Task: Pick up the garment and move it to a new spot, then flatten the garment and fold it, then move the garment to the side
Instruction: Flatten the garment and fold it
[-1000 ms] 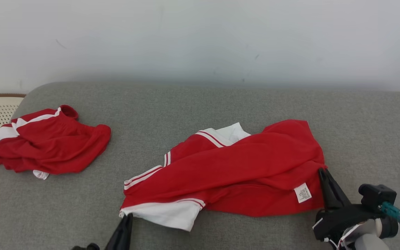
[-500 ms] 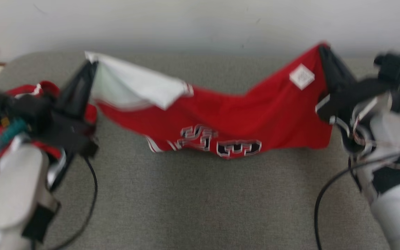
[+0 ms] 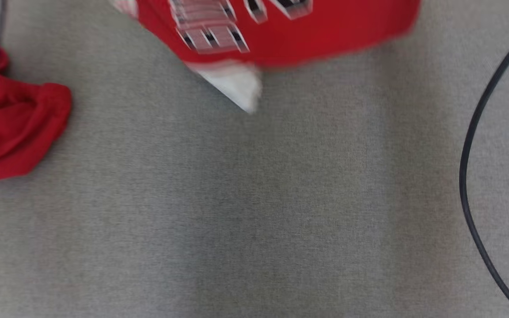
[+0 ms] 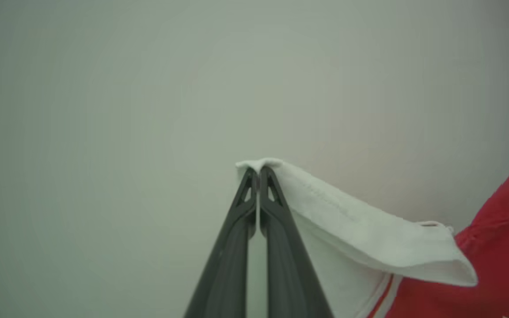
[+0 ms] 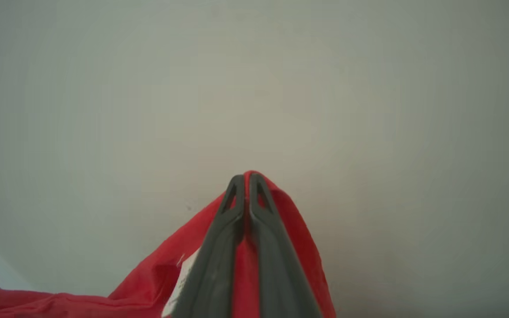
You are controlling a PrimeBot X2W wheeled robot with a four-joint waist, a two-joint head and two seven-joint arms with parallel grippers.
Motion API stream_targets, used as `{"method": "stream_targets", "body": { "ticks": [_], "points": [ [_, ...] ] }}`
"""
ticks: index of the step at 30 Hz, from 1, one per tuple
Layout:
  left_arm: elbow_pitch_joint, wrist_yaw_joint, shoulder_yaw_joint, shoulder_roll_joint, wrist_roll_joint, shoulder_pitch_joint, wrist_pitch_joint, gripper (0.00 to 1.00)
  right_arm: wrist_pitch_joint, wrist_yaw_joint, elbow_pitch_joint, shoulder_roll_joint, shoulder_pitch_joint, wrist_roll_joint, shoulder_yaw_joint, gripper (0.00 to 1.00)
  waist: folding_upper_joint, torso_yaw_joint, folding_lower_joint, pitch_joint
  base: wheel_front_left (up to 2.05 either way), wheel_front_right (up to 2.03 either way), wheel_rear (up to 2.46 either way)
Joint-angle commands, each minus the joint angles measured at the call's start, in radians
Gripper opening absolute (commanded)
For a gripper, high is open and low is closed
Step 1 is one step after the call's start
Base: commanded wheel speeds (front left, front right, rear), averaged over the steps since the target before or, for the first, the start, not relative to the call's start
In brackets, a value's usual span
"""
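The garment (image 3: 307, 31) is a red jersey with white trim and black-and-white lettering. In the head view it hangs blurred at the top edge, above the grey cushion (image 3: 254, 212), with a white flap pointing down. My left gripper (image 4: 259, 170) is shut on the garment's white corner (image 4: 347, 221), held up against a pale wall. My right gripper (image 5: 246, 179) is shut on a red corner of the garment (image 5: 281, 247), and a white label shows beside its fingers.
A second red garment (image 3: 11, 123) lies crumpled at the cushion's left edge. A black cable (image 3: 471, 176) curves down the right side of the head view. A pale wall (image 4: 104, 110) stands behind both raised grippers.
Both grippers have lifted the garment off the cushion and raised it higher. The head camera has tilted down, so the arms have left its picture and the cushion now covers it.
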Motion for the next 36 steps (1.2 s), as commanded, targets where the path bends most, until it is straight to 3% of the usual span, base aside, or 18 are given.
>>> {"method": "stream_targets", "body": {
  "ticks": [1, 10, 20, 29, 36],
  "points": [
    [0.046, 0.002, -0.003, -0.022, 0.002, -0.077, -0.003, 0.0, -0.022, 0.0, 0.055, 0.011, -0.079, -0.03, 0.01, 0.0, -0.0003, -0.04, -0.0005, 0.036, 0.0, 0.0, 0.0],
    [0.203, 0.008, -0.048, -0.087, 0.058, -0.317, -0.058, 0.0, -0.116, 0.0, 0.215, 0.027, -0.267, -0.121, 0.058, 0.0, -0.0003, -0.065, -0.0005, 0.037, 0.0, 0.0, 0.0],
    [0.288, 0.012, -0.05, -0.117, 0.052, -0.381, -0.105, 0.0, -0.167, 0.0, 0.232, 0.002, -0.276, -0.083, 0.129, 0.0, -0.0003, -0.083, -0.0005, 0.116, 0.0, 0.0, 0.0],
    [0.152, 0.01, -0.039, -0.09, 0.011, -0.181, -0.116, 0.0, -0.195, 0.0, 0.024, -0.073, -0.079, 0.071, 0.248, 0.0, -0.0003, -0.1, -0.0005, 0.13, 0.0, 0.0, 0.0],
    [-0.125, 0.067, 0.043, -0.038, -0.067, 0.174, -0.117, 0.0, -0.216, 0.0, -0.208, -0.149, 0.219, 0.215, 0.375, 0.0, -0.0003, -0.108, -0.0005, 0.05, 0.0, 0.0, 0.0]
  ]
}}
